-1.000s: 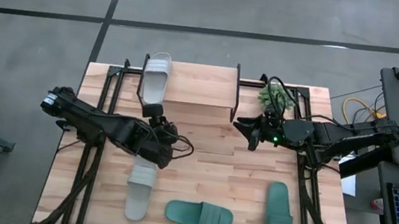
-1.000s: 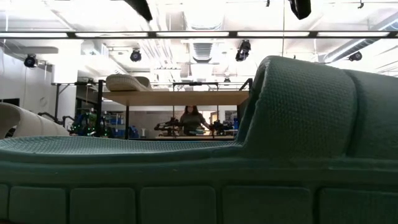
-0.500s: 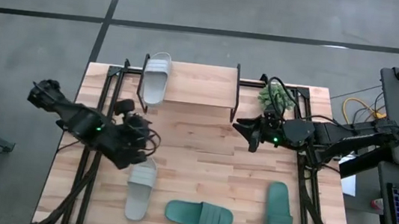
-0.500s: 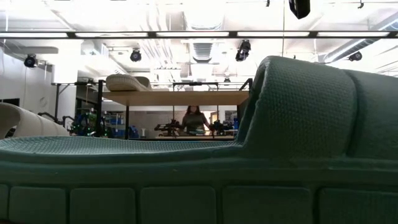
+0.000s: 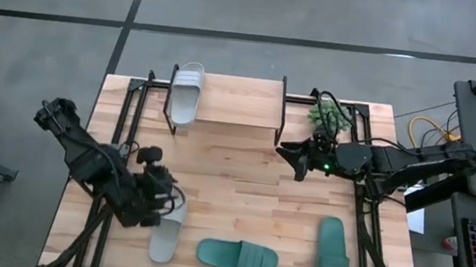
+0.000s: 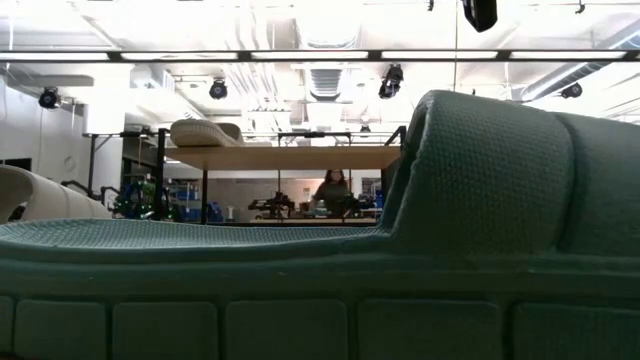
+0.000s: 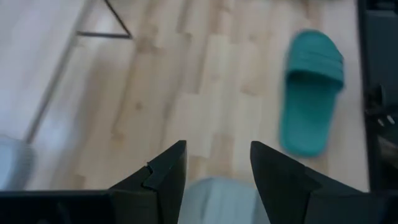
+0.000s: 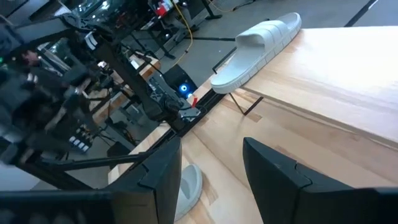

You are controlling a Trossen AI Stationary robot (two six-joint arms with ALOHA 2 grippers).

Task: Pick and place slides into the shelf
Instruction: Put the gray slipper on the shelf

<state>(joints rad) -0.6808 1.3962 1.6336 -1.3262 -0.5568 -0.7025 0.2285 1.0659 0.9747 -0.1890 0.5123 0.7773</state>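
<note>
One pale slide lies on the left end of the shelf's plank top, also seen in the right wrist view. A second pale slide lies flat on the table near its front left. My left gripper hovers open above that slide's far end, which shows between its fingers. Two teal slides lie on the table at the front. My right gripper hangs open, with nothing in it, just off the shelf's near right corner.
A green plant-like bundle and cables sit at the table's far right. Bare wood lies between the shelf and the front slides. In the low view a teal slide fills the foreground; a person is far behind the table.
My left gripper has swung away from the shelf toward the table's near left, turning as it went, and now hangs over the pale slide on the table. Its fingers stay open. No slide has moved.
</note>
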